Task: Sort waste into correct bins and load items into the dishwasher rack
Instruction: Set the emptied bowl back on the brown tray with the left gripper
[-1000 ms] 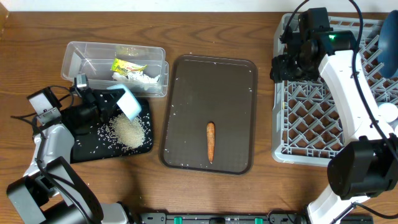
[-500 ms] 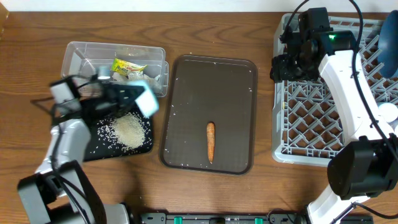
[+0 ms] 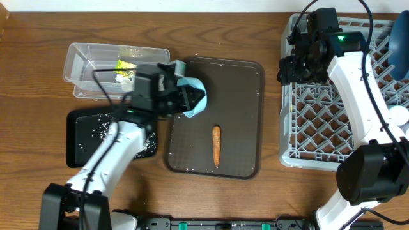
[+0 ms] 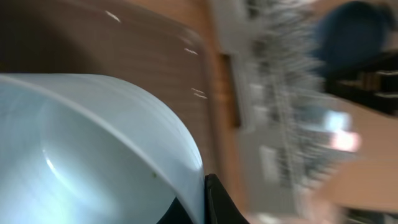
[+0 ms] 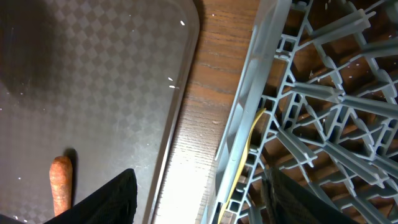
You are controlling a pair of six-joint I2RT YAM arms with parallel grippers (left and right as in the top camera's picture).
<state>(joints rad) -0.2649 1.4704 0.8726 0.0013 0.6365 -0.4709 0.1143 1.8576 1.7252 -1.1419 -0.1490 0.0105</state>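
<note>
My left gripper is shut on the rim of the white bowl with the pale-blue inside, held tilted over the far-left corner of the brown serving tray. In the left wrist view the bowl fills the lower left, its rim pinched at the gripper. White rice grains lie in the black tray. The clear tub holds the yellow wrapper and some tissue. The carrot piece lies on the serving tray. My right gripper hangs open over the left edge of the rack.
The dark-blue plate stands at the rack's far right, with a small pale cup below it. A pale-yellow spoon lies along the rack's left wall. Stray grains dot the serving tray.
My left arm has swung right with the bowl, from over the black tray to over the serving tray's corner. The right arm has not moved.
</note>
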